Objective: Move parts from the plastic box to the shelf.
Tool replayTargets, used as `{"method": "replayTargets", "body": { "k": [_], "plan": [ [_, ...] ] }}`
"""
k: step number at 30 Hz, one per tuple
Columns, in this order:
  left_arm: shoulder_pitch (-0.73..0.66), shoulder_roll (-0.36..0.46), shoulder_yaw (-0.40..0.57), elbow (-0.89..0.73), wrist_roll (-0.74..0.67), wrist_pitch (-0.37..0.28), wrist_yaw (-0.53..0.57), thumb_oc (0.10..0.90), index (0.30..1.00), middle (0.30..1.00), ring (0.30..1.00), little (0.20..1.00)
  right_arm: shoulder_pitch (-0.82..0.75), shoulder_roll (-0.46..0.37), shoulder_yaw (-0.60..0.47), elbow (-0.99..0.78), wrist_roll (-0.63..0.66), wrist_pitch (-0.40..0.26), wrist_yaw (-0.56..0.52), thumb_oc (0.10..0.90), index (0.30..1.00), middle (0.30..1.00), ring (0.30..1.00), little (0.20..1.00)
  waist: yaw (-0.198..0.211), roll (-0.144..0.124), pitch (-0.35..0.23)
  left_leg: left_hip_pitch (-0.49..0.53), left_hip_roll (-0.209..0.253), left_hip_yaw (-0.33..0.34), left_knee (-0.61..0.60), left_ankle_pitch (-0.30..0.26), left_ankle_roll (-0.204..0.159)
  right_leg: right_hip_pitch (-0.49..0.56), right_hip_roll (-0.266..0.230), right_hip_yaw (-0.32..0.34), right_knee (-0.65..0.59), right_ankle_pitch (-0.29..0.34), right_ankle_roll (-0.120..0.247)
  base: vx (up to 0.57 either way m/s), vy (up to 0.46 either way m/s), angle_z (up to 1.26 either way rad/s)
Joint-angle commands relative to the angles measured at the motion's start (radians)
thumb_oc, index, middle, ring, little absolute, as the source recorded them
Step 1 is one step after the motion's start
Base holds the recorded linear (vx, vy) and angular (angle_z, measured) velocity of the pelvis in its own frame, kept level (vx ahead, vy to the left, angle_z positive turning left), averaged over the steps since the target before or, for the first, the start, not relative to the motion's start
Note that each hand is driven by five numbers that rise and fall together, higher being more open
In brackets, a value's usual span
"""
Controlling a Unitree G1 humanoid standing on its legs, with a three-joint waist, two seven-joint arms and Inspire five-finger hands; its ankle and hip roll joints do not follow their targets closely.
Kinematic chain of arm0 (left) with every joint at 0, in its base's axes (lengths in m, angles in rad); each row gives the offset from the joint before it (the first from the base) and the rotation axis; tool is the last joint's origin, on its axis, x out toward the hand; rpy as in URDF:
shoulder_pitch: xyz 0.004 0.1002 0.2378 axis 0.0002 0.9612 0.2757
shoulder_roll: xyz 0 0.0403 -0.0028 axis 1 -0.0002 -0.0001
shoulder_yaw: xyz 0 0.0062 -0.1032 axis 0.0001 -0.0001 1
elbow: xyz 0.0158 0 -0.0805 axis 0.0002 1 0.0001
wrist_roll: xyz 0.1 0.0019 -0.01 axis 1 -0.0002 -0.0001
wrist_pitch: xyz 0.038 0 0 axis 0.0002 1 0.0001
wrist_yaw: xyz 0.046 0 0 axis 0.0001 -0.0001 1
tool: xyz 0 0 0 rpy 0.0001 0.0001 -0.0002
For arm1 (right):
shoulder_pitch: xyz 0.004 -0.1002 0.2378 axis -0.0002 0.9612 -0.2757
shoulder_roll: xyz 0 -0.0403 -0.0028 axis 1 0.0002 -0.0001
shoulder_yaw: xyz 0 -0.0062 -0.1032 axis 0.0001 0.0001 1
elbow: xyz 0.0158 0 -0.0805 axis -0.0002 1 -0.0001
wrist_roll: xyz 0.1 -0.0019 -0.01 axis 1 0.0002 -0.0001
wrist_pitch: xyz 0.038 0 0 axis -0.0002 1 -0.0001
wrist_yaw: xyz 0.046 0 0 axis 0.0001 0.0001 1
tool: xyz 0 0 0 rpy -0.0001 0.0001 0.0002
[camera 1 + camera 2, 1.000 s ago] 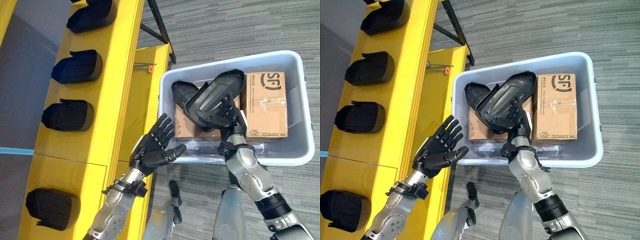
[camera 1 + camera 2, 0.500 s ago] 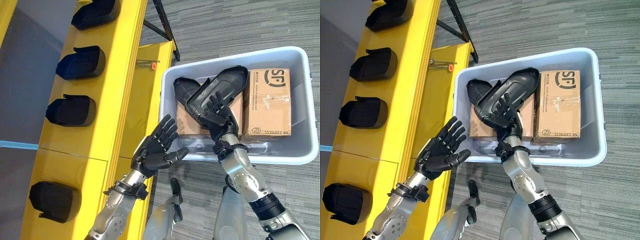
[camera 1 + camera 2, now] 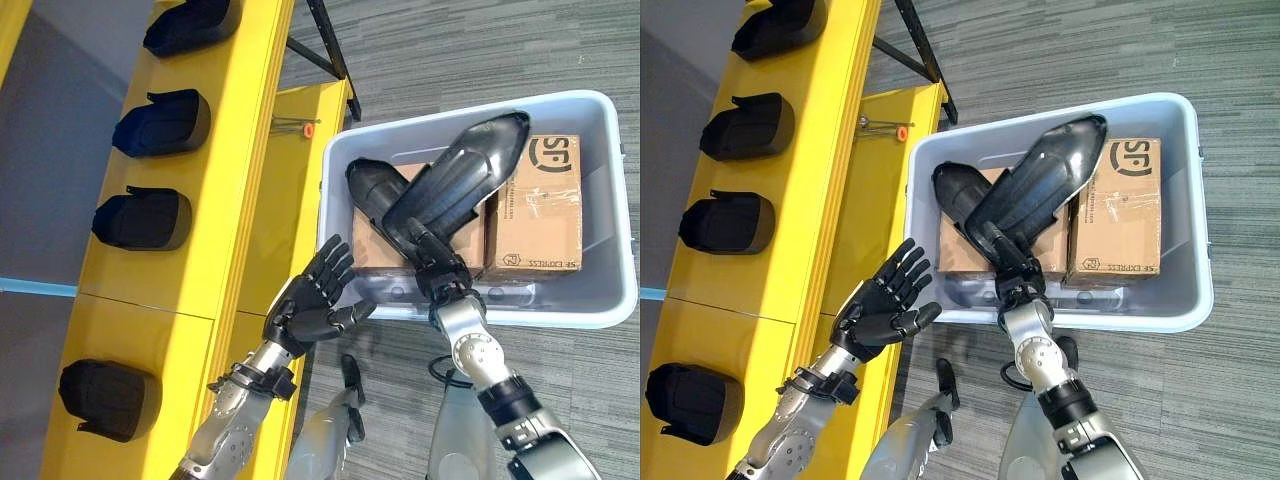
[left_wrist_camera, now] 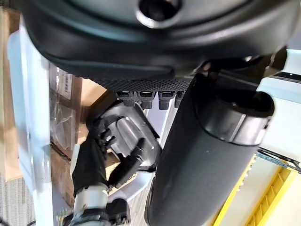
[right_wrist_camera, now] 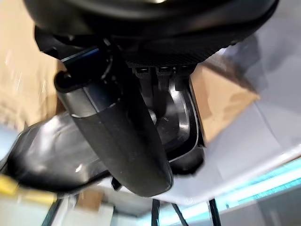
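— What's the right hand [image 3: 428, 262] got?

— Its fingers are wrapped round the near end of a long black part [image 3: 458, 187], tilted up over the grey plastic box [image 3: 600, 309]. A second black part [image 3: 374, 188] lies in the box on cardboard cartons [image 3: 535, 222].

— And the left hand [image 3: 308, 302]?

— Spread wide, palm inward, holding nothing, just outside the box's near corner, beside the yellow shelf [image 3: 225, 210]. Four black parts [image 3: 139, 218] sit in a row on it.
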Motion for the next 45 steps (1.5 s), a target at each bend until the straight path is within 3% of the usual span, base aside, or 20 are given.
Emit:
{"method": "replayTargets", "body": {
  "k": [1, 7, 9, 16, 21, 26, 31, 39, 45],
  "plan": [
    [-0.071, -0.002, -0.015, -0.156, -0.009, -0.083, -0.01, 0.9, 1.0, 1.0, 1.0, 1.0, -0.14, 0.059, -0.068, -0.016, 0.056, -0.033, -0.064, 0.9, 1.0, 1.0, 1.0, 1.0, 0.026, 0.053, 0.06, 0.011, 0.005, -0.028, 0.055, -0.127, 0.053, 0.121, 0.011, -0.076, -0.037, -0.103, -0.087, 0.03, -0.02, 0.03],
    [-0.085, 0.001, -0.035, -0.173, -0.008, -0.065, 0.011, 0.9, 1.0, 1.0, 1.0, 1.0, -0.183, 0.049, -0.123, 0.048, -0.004, -0.054, -0.126, 0.9, 1.0, 1.0, 1.0, 1.0, 0.03, 0.053, 0.06, 0.023, 0.007, -0.032, 0.056, -0.132, 0.053, 0.14, 0.011, -0.078, -0.048, -0.102, -0.087, 0.03, -0.019, 0.02],
    [-0.088, 0.003, -0.039, -0.188, -0.01, -0.052, 0.017, 0.9, 1.0, 1.0, 1.0, 1.0, -0.199, 0.025, -0.154, 0.054, -0.095, -0.01, -0.162, 0.9, 1.0, 1.0, 1.0, 1.0, 0.031, 0.05, 0.06, 0.029, 0.007, -0.037, 0.055, -0.133, 0.052, 0.149, 0.011, -0.08, -0.054, -0.101, -0.086, 0.04, -0.021, 0.01],
    [-0.094, 0.012, -0.05, -0.225, -0.002, -0.035, 0.049, 0.9, 1.0, 1.0, 1.0, 1.0, -0.19, -0.032, -0.189, 0.038, -0.292, 0.041, -0.175, 0.9, 1.0, 1.0, 1.0, 1.0, 0.025, 0.039, 0.06, 0.025, 0.01, -0.04, 0.058, -0.136, 0.051, 0.149, 0.017, -0.079, -0.057, -0.101, -0.083, 0.0, -0.003, 0.0],
    [-0.088, 0.021, -0.044, -0.248, -0.005, -0.023, 0.066, 0.9, 1.0, 1.0, 1.0, 1.0, -0.171, -0.087, -0.231, -0.002, -0.363, 0.069, -0.19, 0.9, 1.0, 1.0, 1.0, 1.0, 0.015, 0.027, 0.06, 0.027, 0.014, -0.038, 0.061, -0.139, 0.05, 0.153, 0.022, -0.078, -0.058, -0.1, -0.08, 0.0, 0.0, 0.0],
    [-0.085, 0.031, -0.04, -0.268, -0.01, -0.014, 0.082, 0.9, 1.0, 1.0, 1.0, 1.0, -0.173, -0.157, -0.293, -0.035, -0.453, 0.133, -0.202, 0.9, 1.0, 1.0, 1.0, 1.0, 0.004, 0.014, 0.06, 0.035, 0.021, -0.036, 0.061, -0.142, 0.047, 0.163, 0.027, -0.078, -0.064, -0.101, -0.078, 0.0, 0.0, 0.0],
    [-0.091, 0.037, -0.041, -0.287, -0.008, -0.011, 0.108, 0.9, 1.0, 1.0, 1.0, 1.0, -0.189, -0.215, -0.329, -0.058, -0.524, 0.247, -0.197, 0.9, 1.0, 1.0, 1.0, 1.0, -0.006, 0.003, 0.06, 0.042, 0.026, -0.031, 0.059, -0.143, 0.043, 0.17, 0.034, -0.081, -0.073, -0.099, -0.076, 0.0, -0.004, 0.02],
    [-0.082, 0.041, -0.027, -0.315, -0.003, 0.001, 0.123, 0.9, 1.0, 1.0, 1.0, 1.0, -0.175, -0.298, -0.359, -0.081, -0.596, 0.389, -0.118, 0.9, 1.0, 1.0, 1.0, 1.0, -0.023, -0.013, 0.06, 0.056, 0.031, -0.019, 0.06, -0.147, 0.04, 0.184, 0.043, -0.079, -0.083, -0.098, -0.077, 0.0, -0.001, -0.01],
    [-0.079, 0.045, -0.011, -0.32, -0.006, 0.001, 0.128, 0.9, 1.0, 1.0, 1.0, 1.0, -0.148, -0.321, -0.354, -0.122, -0.615, 0.421, -0.04, 0.9, 1.0, 1.0, 1.0, 1.0, -0.036, -0.026, 0.06, 0.064, 0.035, -0.011, 0.061, -0.151, 0.041, 0.188, 0.051, -0.072, -0.086, -0.097, -0.078, 0.0, -0.002, -0.01]
  ]
}}
